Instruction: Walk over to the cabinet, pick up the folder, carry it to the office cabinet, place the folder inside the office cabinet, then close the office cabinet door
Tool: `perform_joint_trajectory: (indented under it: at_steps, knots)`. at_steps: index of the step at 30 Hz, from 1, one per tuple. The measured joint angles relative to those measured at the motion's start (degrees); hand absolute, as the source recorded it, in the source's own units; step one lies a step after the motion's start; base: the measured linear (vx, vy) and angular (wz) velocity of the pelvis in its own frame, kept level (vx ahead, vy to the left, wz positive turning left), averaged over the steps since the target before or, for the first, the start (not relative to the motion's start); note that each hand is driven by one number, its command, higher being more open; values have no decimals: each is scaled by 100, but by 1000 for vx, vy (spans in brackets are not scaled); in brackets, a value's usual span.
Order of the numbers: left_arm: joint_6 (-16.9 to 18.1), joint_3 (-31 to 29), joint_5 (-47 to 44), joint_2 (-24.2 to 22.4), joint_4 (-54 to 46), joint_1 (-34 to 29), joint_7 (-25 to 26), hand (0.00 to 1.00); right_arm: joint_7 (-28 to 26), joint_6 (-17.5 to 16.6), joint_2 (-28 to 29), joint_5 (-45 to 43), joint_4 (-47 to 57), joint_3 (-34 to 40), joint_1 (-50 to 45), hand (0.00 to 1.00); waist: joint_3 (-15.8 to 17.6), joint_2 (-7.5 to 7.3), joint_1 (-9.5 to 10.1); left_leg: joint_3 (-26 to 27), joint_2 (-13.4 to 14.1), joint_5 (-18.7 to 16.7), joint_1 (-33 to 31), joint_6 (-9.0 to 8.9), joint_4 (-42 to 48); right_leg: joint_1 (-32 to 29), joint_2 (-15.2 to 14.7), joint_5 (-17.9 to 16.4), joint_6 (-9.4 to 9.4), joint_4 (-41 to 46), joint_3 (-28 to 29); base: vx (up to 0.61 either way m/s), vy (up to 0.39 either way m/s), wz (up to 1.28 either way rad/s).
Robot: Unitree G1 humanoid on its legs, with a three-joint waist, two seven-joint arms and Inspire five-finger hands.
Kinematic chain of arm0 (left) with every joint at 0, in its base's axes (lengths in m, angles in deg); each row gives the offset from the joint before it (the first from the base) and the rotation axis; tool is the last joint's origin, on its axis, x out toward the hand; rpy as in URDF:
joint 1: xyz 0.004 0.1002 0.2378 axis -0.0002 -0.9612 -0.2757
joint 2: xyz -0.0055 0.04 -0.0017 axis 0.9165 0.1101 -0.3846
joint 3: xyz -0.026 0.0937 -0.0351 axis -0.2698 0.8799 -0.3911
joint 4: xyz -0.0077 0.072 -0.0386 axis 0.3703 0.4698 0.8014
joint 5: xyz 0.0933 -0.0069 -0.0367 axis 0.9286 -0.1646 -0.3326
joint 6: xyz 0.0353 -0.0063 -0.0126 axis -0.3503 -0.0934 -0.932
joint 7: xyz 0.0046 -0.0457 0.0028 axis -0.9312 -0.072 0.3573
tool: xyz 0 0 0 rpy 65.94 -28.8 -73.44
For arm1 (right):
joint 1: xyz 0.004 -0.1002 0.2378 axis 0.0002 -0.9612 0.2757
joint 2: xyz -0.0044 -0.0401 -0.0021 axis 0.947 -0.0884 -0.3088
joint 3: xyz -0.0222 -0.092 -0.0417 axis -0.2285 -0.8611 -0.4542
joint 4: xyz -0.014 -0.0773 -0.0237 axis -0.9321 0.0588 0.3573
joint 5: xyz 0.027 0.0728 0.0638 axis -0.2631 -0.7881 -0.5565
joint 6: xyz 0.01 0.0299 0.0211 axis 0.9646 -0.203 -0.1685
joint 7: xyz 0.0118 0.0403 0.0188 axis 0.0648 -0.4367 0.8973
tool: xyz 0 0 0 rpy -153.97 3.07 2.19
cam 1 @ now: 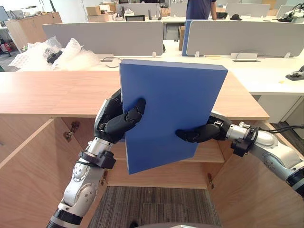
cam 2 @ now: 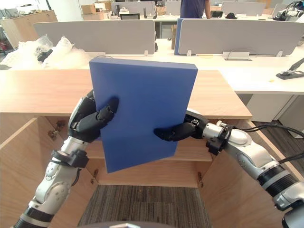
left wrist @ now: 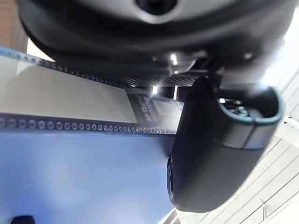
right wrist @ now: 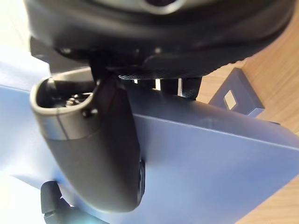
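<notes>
Nearest, below the folder [cam 1: 173,114], lies a strip of grey carpet [cam 1: 152,204], and to either side of the folder the cabinet's two wooden doors stand swung open, the left door [cam 1: 28,175] and the right door [cam 1: 247,190]. The blue folder itself is up in the air between the two hands, standing on edge with its broad face toward the camera and its lower edge slanting, the corner on the left-hand side hanging lowest. The left hand [cam 1: 114,121] grasps the folder's left edge, thumb curled over the front face and the rest of the hand wrapped round behind; the left wrist view shows that thumb [left wrist: 219,149] lying on the blue face. The right hand [cam 1: 204,133] grips the folder's right edge lower down, its thumb stretched flat across the front and the fingers hidden behind; the right wrist view shows the thumb [right wrist: 93,149] pressed on the blue surface. Just behind the folder is the cabinet's open interior with a wooden shelf [cam 1: 209,152] running level with the folder's lower part, and the cabinet top [cam 1: 57,92] passes behind the folder's middle. Beyond the folder stands a white desk [cam 1: 266,76] with grey partition screens [cam 1: 104,38], a heap of clear bubble wrap [cam 1: 71,54] far to the folder's left, and a small dark object [cam 1: 295,74] far to its right. Farthest back, above the folder, a person [cam 1: 199,8] in a dark blue top stands by more desks.
</notes>
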Motion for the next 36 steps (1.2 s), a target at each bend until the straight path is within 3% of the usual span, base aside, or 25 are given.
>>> perform_joint_trajectory:
  at_steps: [10, 16, 18, 21, 26, 32, 34, 36]
  knots:
    - [-32, -52, -158, -188, 540, -320, -434, 100, 52, 32, 793, 306, 40, 485, -646, 0, 3, 17, -50, -34, -2, 23, -77, 15, -24, -74, 3, -1, -3, 4, -25, -12, -9, 1]
    - [-642, 758, -479, 715, 1209, -852, -1166, 100, 167, 32, 798, 680, 282, 673, -774, 0, 20, 27, -75, -29, -1, 23, -91, 16, -25, -93, 1, -1, -2, 21, -23, -3, -5, 0]
    - [-929, 1337, -359, 1095, 1371, -1049, -1403, 100, 186, 32, 779, 711, 505, 672, -810, 0, 64, 32, -76, -19, 5, 17, -90, 9, -27, -96, 2, -1, -2, 20, -23, -23, -32, -1]
    - [-1122, 1855, 133, 1249, 1650, -1108, -1727, 100, 194, 24, 774, 1029, 861, 648, -810, 0, 110, 29, -60, -13, 7, 15, -86, 6, -27, -97, 0, 0, -1, 25, -21, 0, 0, 0]
    - [-1129, 2107, 728, 1259, 1987, -1110, -1807, 100, 238, 2, 866, 1592, 1180, 502, -765, 0, 113, 25, -42, -10, 15, -2, -84, -17, -28, -99, 4, 0, 0, 29, -24, 0, 0, 0]
    - [-1080, 2356, 2475, 840, 3143, -1009, -1755, 100, 352, -250, 1487, 3173, 1570, 11, -572, 0, 97, 4, -64, 35, 83, -43, -104, -70, -30, -110, 53, 39, -43, -60, 22, 0, 0, -5]
    - [-1035, 2291, 3484, 518, 3683, -1005, -1626, 100, 379, -390, 1774, 3668, 1576, -45, -573, 0, 72, -36, -62, 35, 120, -42, -133, -74, -29, -126, 91, 55, -69, -94, 30, 2, -17, -4]
    - [-1026, 1793, 4503, -117, 4521, -1005, -1394, 100, 460, -452, 2005, 4132, 1573, -43, -588, 0, 43, -73, -47, 34, 161, -37, -205, -88, -29, -196, 131, 65, -89, -106, 37, 10, -55, -3]
